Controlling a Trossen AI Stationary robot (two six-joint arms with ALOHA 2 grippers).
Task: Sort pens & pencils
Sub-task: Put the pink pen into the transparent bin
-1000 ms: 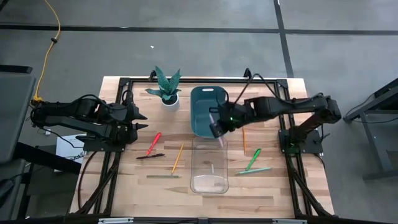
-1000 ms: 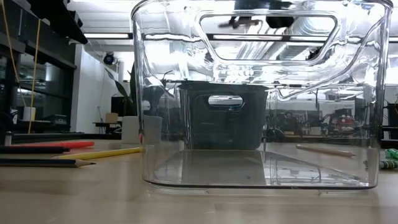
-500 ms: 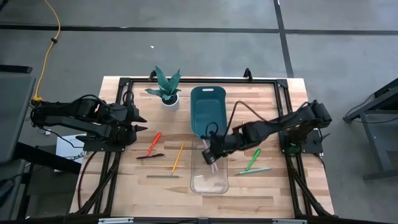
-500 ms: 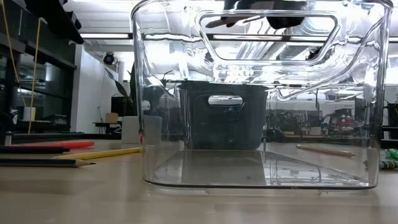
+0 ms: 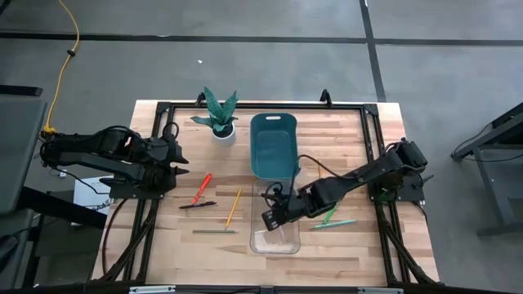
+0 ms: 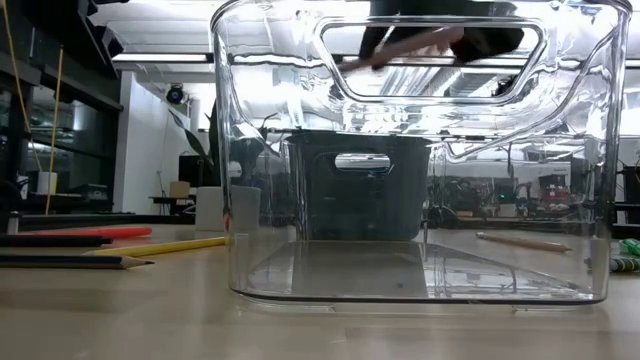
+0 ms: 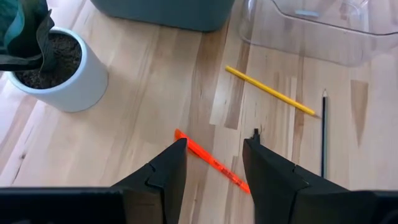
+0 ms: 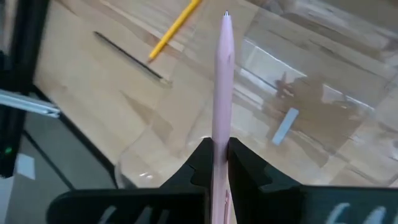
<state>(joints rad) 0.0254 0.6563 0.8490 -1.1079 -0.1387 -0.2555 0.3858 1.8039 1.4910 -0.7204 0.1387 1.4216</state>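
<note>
My right gripper hovers over the clear bin, shut on a pink pen. The pen also shows high up through the bin's wall in the low view. My left gripper stands open above the red pen, near the table's left side. Flat on the wood lie the red pen, a black pen, a yellow pencil, a grey pencil and two green pens. An orange pencil lies right of the bin. My right gripper pinches the pink pen between its two fingers near the pen's rear end. The pen lies across the fingers, sticking out on both sides of them, with its tip pointing away. It is lifted clear, slanting above the clear bin's open top.
A teal bin stands just beyond the clear bin, and a potted plant stands to its left. A black frame runs round the table. Bare wood lies near the table's near edge on both sides of the clear bin.
My right gripper has carried the pink pen from over the teal bin's near end toward the table's near edge, and now stands over the clear bin. In the low view it has come further down into sight above the bin's rim.
</note>
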